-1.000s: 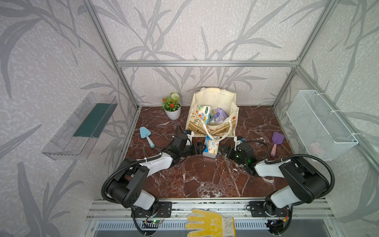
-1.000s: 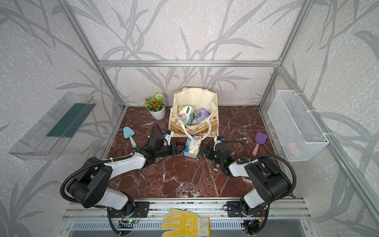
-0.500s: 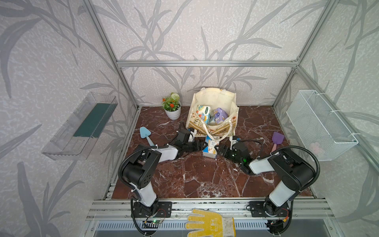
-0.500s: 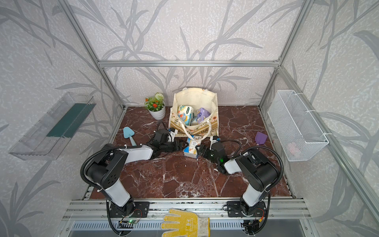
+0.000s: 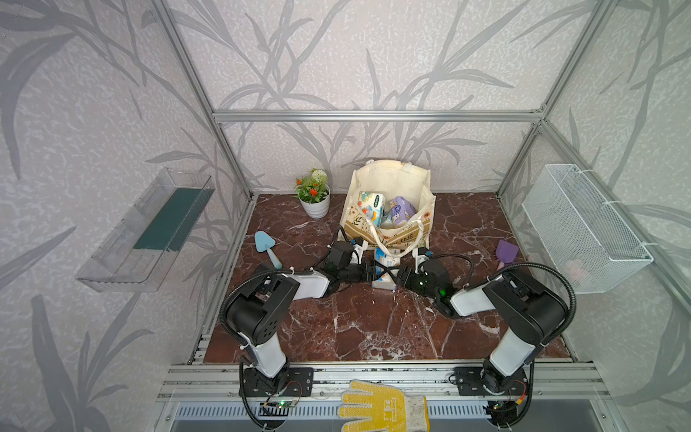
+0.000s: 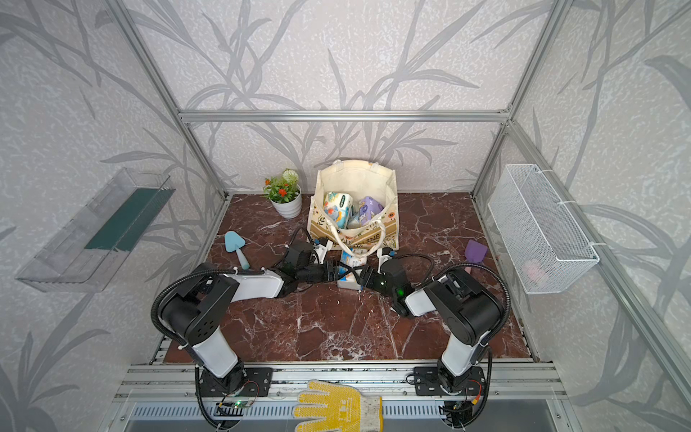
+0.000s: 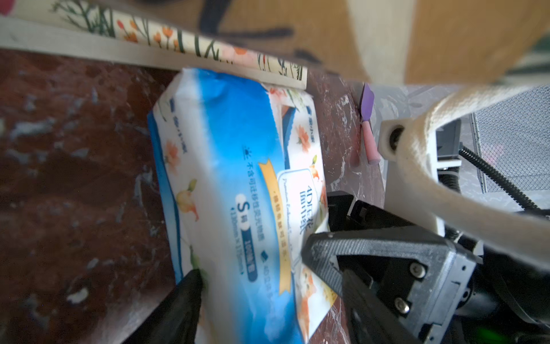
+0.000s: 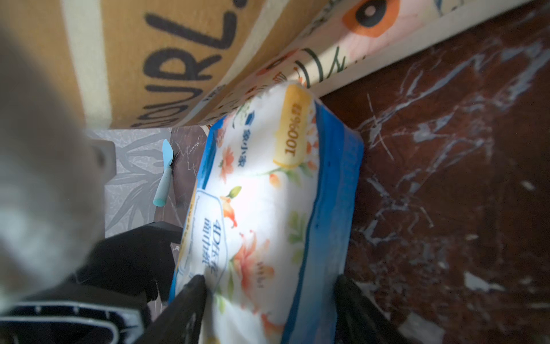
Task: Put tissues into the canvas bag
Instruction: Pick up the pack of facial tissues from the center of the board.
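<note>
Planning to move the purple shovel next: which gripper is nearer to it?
Right. The right gripper is at the tissue pack, on the side toward the purple shovel; the left gripper is across that pack, farther off.

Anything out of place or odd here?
Yes: a yellow work glove lies on the front rail, away from the task. The left end effector and right end effector both reach the same blue-white tissue pack.

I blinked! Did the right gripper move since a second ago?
Yes. The right gripper slid away from the purple shovel, toward the blue-white tissue pack.
</note>
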`<state>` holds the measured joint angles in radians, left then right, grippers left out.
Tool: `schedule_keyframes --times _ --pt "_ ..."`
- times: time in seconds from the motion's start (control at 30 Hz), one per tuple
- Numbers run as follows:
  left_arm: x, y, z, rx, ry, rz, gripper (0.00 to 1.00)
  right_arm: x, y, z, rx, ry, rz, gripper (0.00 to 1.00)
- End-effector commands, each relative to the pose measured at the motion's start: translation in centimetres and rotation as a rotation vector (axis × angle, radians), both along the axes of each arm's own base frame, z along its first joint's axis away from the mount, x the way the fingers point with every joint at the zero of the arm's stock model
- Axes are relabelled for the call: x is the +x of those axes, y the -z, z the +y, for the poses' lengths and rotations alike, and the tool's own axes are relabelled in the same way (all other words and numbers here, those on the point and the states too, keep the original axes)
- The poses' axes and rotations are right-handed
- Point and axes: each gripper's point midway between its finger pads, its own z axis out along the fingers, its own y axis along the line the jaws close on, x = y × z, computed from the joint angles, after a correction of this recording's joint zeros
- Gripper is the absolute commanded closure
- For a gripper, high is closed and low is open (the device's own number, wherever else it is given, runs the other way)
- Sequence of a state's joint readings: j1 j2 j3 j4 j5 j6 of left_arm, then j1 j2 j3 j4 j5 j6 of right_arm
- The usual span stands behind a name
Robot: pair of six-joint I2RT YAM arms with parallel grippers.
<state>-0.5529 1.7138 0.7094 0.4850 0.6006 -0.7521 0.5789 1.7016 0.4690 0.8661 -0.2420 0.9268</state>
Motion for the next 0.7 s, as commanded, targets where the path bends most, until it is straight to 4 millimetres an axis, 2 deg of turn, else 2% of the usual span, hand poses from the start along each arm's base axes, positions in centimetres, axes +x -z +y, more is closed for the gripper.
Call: schedule_keyframes --times 0.0,0.1,0.17,0.27,0.4,0.5,0.67 --pt "-0.9 -2.7 -0.4 -0.079 -0.002 -0.029 0.28 -1.4 -0.2 0.2 -0.01 -0.039 0.024 0.32" --pt "-1.8 -2.9 0.3 -0.082 -0.02 -0.014 0.28 -2.1 -0.2 -0.2 -0.02 -0.043 0.04 0.34" --pt "-2.4 -2.6 0.9 -0.072 -0.04 -0.005 0.28 -2.8 0.4 -1.0 -0.066 -0.039 0.071 0.34" --pt "-2.5 -2.3 2.2 -0.028 -0.085 -0.015 0.24 -3.5 0.5 -1.9 -0.133 -0.041 0.08 0.34" --pt "-1.5 -1.5 3.3 0.058 -0.13 0.01 0.21 -3.4 -0.3 -2.8 -0.182 -0.026 0.048 0.32" --pt "-0.3 -1.4 3.3 0.057 -0.128 0.008 0.2 -3.0 -0.9 -2.5 -0.176 -0.038 0.028 0.26" --pt "1.9 -0.8 3.8 0.033 -0.155 0.007 0.18 -2.1 -0.9 -1.8 -0.139 -0.023 0.009 0.24"
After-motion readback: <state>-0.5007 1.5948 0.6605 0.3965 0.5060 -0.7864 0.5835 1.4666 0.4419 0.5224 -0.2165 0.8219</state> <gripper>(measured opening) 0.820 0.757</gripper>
